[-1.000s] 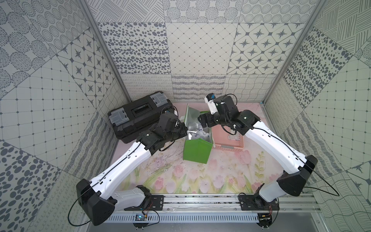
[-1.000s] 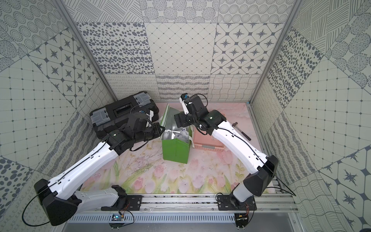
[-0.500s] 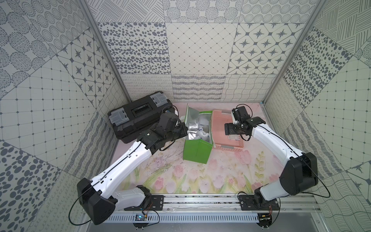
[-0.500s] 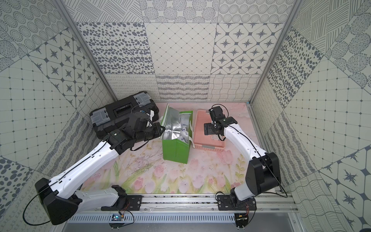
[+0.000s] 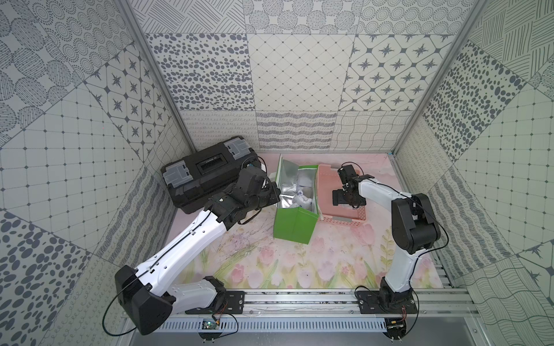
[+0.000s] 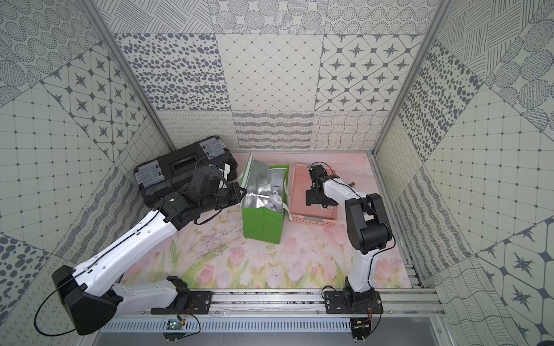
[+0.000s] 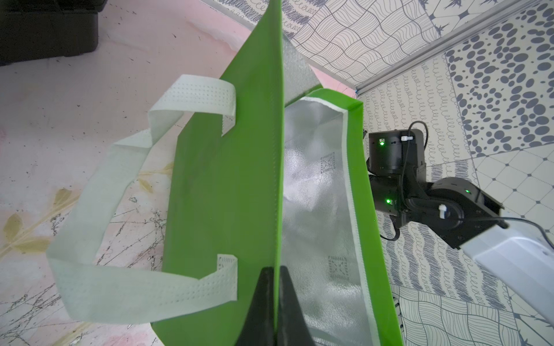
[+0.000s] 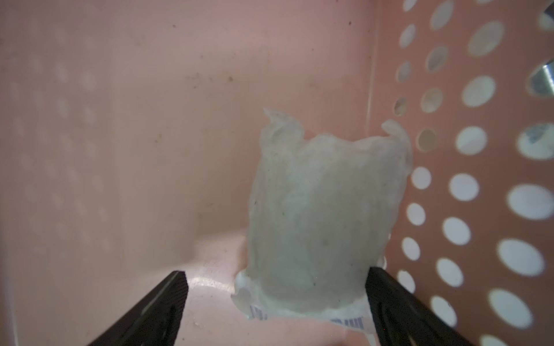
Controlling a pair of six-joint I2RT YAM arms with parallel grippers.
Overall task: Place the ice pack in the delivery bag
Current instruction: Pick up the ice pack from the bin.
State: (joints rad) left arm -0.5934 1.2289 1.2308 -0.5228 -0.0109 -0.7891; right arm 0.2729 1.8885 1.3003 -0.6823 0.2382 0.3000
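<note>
The delivery bag stands open mid-table, green with silver lining. My left gripper is shut on its near wall, one finger outside and one inside. White packets lie in the bag. An ice pack, a whitish pouch with blue print, lies on the pink basket's floor against its perforated wall. My right gripper is down in the basket, open, and the pack sits between its fingers, close to one of them.
The pink basket stands right beside the bag. A black toolbox sits at the back left, close behind my left wrist. White strap handles hang off the bag's outer side. Patterned walls enclose the table.
My right arm has swung from above the bag over to the pink basket and dropped into it, jaws a little wider. The left gripper and the bag have stayed put.
</note>
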